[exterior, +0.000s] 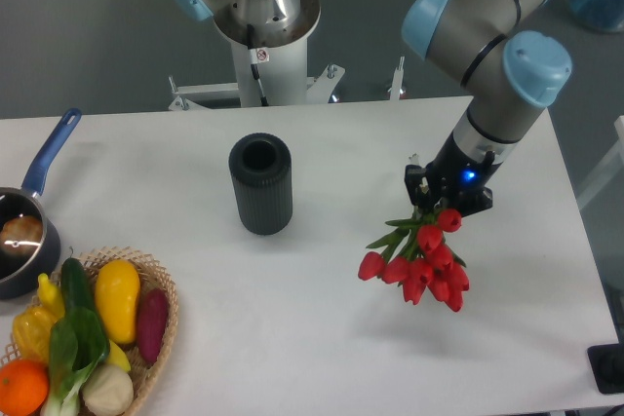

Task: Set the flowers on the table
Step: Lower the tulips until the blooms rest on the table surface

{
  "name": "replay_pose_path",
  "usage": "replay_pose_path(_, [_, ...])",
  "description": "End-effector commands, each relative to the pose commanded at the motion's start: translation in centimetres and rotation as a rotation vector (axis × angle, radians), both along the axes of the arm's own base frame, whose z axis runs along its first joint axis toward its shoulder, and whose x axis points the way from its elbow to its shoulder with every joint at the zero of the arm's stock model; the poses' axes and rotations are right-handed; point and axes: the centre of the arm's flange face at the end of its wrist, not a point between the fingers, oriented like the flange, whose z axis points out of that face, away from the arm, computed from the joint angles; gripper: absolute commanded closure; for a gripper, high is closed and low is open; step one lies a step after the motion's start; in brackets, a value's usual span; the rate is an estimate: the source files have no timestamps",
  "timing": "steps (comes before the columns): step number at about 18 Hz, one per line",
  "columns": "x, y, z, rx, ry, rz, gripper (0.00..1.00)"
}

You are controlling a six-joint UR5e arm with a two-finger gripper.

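The flowers (pixel 421 262) are a small bunch of red tulips with green leaves. They hang below my gripper (pixel 436 208) on the right side of the white table (pixel 292 338), blooms pointing down toward the front. My gripper is shut on the stems, which are mostly hidden under it. A faint shadow lies on the table under the blooms; I cannot tell whether the blooms touch the tabletop.
A dark ribbed cylindrical vase (pixel 260 184) stands upright mid-table, left of the gripper. A wicker basket (pixel 156 358) of produce sits at the front left. A blue-handled pot (pixel 24 231) is at the left edge. The arm's base (pixel 263 26) stands behind the table.
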Motion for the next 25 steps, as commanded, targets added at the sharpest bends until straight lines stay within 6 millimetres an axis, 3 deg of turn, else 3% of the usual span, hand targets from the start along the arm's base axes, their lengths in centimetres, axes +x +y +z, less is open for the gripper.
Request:
replay_pose_path(11, [0.9,0.5,-1.4,-0.078,0.025,-0.030,0.88])
replay_pose_path(16, [1.5,1.2,-2.2,-0.191,0.069,-0.070,0.88])
replay_pose_path(25, [2.2,1.5,-3.8,-0.209,0.045,-0.084,0.84])
